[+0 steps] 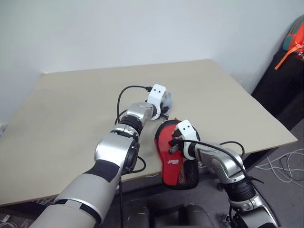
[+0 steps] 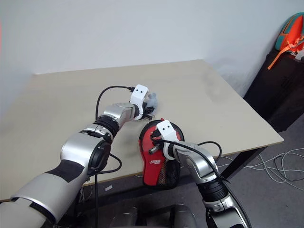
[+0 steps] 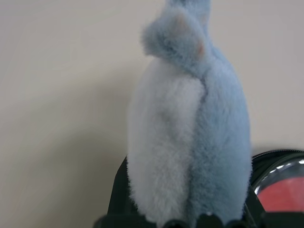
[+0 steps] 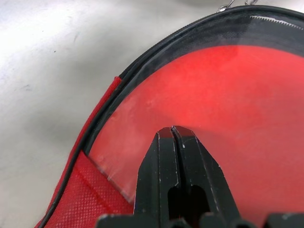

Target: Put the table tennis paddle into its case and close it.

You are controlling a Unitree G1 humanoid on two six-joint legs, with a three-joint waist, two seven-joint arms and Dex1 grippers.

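Note:
The red case (image 1: 174, 163) lies at the table's near edge, its black mesh end (image 1: 189, 175) hanging over the edge. In the right wrist view a black zip rim (image 4: 156, 50) curves around a smooth red surface (image 4: 228, 95) with a clear sheen. I cannot tell whether that surface is the paddle or the lining, and no handle shows. My right gripper (image 4: 173, 129) is shut, with its tips resting on that red surface. Just beyond the case's round end, my left gripper (image 1: 163, 112) is shut on a fluffy blue-and-white tuft (image 3: 190, 133) that sticks up past its fingers.
The beige table (image 1: 85, 109) stretches wide to the left and far side. At the right, off the table, an orange and teal bag (image 1: 295, 40) sits on a dark stand. Cables (image 1: 280, 166) lie on the floor below the table's right corner.

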